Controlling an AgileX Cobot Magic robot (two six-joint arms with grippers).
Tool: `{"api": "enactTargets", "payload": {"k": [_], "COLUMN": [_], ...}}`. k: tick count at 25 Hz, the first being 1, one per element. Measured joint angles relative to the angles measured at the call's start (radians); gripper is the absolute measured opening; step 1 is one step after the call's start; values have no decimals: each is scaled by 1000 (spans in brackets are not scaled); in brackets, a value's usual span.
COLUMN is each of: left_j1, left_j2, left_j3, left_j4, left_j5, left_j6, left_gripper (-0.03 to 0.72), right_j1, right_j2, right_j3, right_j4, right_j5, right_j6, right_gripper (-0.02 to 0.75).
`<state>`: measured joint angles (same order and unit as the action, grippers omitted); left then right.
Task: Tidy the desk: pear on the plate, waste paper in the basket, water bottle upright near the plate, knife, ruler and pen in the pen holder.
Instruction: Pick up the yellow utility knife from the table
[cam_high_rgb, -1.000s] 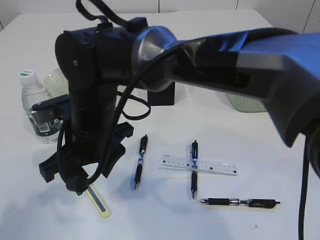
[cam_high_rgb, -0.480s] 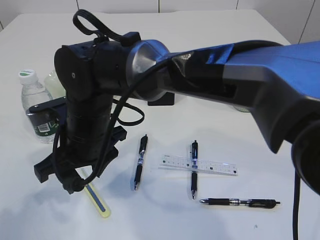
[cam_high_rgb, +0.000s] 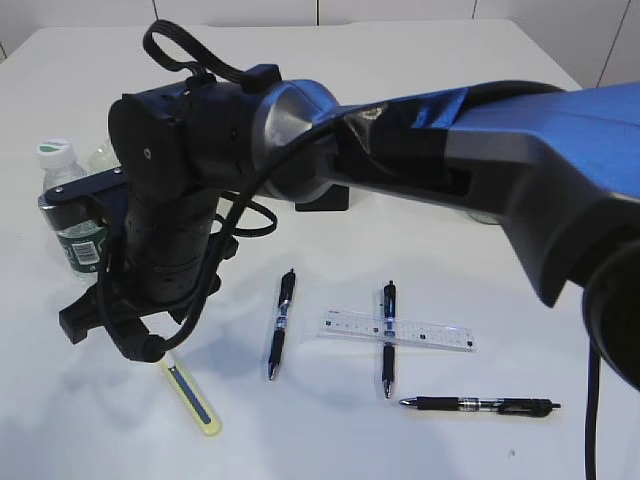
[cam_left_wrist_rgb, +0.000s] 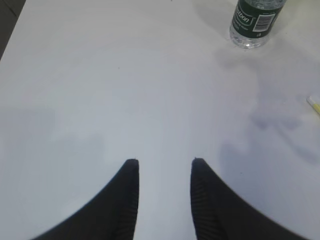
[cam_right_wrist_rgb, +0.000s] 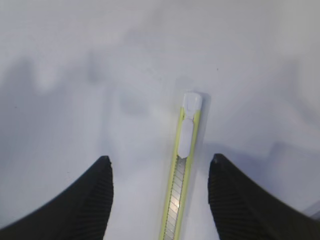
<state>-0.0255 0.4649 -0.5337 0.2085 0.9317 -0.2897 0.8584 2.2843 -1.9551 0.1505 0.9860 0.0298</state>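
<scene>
A yellow knife with its blade drawn in lies flat on the white table. It sits between the fingers of my open right gripper, closer to the right finger and touching neither. From outside, the right arm reaches across to the left and hangs over the upper end of the knife. The water bottle stands upright behind the arm. Three black pens and a clear ruler lie mid-table, the ruler across the middle pen. My left gripper is open over bare table, with the bottle far ahead. Pear, plate and waste paper are hidden.
A black pen holder stands behind the right arm, mostly covered by it. The big arm blocks the back middle and back right of the table. A yellow tip of the knife shows at the right edge of the left wrist view.
The right wrist has swung left and turned over the knife, uncovering more of its upper end. Its jaws opened slightly wider. Pens, ruler and bottle stayed put.
</scene>
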Motion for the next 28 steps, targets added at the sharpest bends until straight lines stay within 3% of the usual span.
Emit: {"api": "enactTargets", "payload": {"k": [13,28], "left_j1": [0,0], "left_j2": [0,0], "left_j3": [0,0], "left_j4": [1,1], "left_j5": [11,17], "left_j6": [0,0], "left_gripper": [239,239], "right_j1": [0,0], "right_j2": [104,162], "right_j3": [-126,-133], "right_j4": [-23,-51], "right_j5": [25,129], "right_j6": [-30,-35], "right_gripper": [477,477]}}
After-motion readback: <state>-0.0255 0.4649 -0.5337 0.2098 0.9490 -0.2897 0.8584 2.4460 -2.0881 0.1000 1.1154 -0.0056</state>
